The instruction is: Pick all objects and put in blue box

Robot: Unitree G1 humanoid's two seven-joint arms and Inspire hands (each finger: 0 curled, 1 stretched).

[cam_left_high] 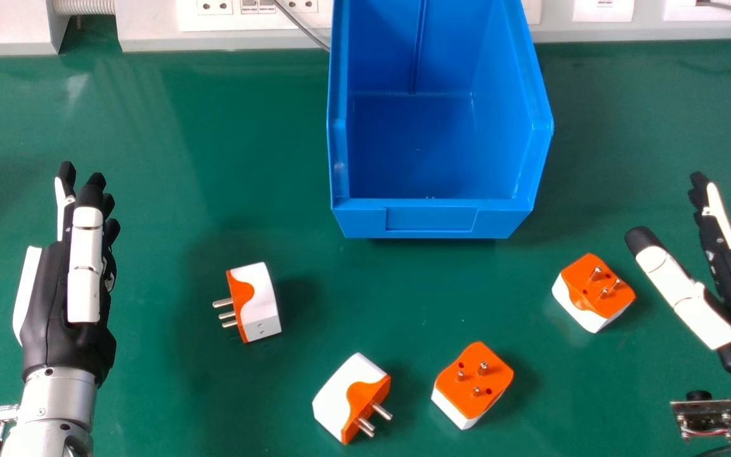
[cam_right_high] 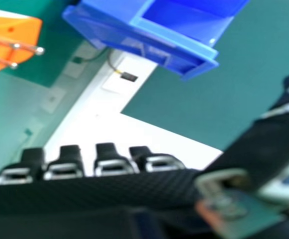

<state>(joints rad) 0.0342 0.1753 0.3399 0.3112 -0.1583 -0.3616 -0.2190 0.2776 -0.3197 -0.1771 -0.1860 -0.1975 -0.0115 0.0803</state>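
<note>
Four adapters (orange-white) outside blue box

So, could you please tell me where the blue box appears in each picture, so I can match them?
Head view: the blue box is in the upper part, just right of centre.
Right hand view: the blue box shows beyond the fingertips of the right hand.
Shared landmark: that hand's thumb.

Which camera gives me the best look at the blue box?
The head view: it looks into the blue box, showing its front wall and inner floor. The right hand view catches part of it at a slant.
</note>
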